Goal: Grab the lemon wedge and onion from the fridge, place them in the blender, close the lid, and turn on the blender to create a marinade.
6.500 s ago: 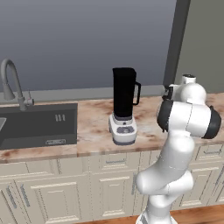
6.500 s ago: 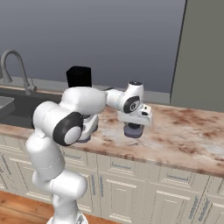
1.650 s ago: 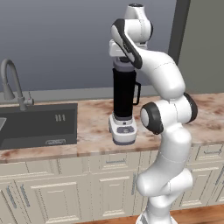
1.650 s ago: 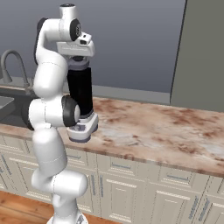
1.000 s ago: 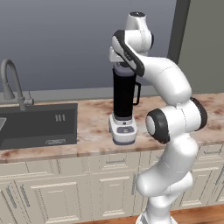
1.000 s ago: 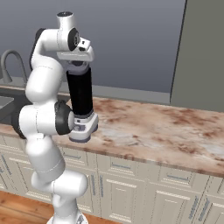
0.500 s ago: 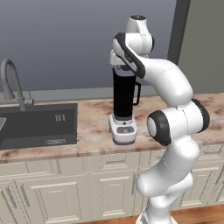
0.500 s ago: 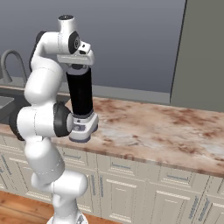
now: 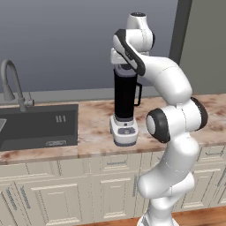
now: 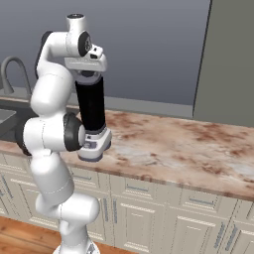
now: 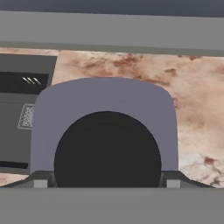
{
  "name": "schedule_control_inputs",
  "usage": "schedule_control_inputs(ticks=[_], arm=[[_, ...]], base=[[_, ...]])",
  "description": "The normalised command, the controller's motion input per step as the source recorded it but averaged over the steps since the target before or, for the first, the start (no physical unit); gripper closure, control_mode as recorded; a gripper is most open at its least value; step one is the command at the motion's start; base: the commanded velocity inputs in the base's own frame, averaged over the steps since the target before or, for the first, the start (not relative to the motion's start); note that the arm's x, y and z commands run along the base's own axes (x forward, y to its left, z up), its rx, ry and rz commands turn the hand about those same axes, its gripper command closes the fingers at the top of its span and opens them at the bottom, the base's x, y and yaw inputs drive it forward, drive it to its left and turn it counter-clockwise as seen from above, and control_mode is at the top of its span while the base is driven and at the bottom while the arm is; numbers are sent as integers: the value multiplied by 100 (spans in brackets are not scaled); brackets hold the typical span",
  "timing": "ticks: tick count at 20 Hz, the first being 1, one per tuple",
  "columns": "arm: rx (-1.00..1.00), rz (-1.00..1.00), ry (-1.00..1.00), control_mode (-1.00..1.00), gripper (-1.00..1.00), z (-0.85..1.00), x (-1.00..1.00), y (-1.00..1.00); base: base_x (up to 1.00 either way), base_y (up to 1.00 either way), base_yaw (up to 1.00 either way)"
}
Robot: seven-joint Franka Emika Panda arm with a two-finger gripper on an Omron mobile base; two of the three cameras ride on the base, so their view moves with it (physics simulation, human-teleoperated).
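Observation:
The blender (image 9: 126, 99) (image 10: 92, 111), a tall black jug on a white base (image 11: 105, 94), stands on the counter beside the sink. My gripper (image 9: 125, 66) (image 10: 88, 73) (image 11: 107, 183) points straight down onto the jug's top. It is shut on the lid (image 10: 88, 75) (image 11: 107, 148), a dark disc that sits between the two fingertips at the jug's mouth. Whether the lid rests fully on the rim I cannot tell. The lemon wedge and the onion are hidden. The fridge (image 9: 203, 44) (image 10: 230, 59) is not in view; the tall grey surface at the right is a wall.
A dark sink (image 9: 39, 126) with a curved faucet (image 9: 11, 84) lies left of the blender. The mottled brown counter (image 10: 173, 144) runs to the right. Cream cabinet fronts (image 9: 66, 190) fill the space below.
Earlier the hand was low over the counter, right of the blender; now it is above the jug. Over the last second it has barely moved.

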Motion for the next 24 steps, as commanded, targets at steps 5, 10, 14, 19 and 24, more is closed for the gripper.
schedule_control_inputs(ticks=[5,10,14,19,24], arm=[[0,0,1,-100,100,6,0,0],[0,-1,10,-100,100,8,-10,0],[0,0,3,-100,100,0,-17,0],[-1,0,0,-100,100,-10,0,0],[-2,0,4,-100,100,-25,0,0]], base=[[0,0,0],[0,0,0],[0,0,0],[0,0,0],[0,0,0]])
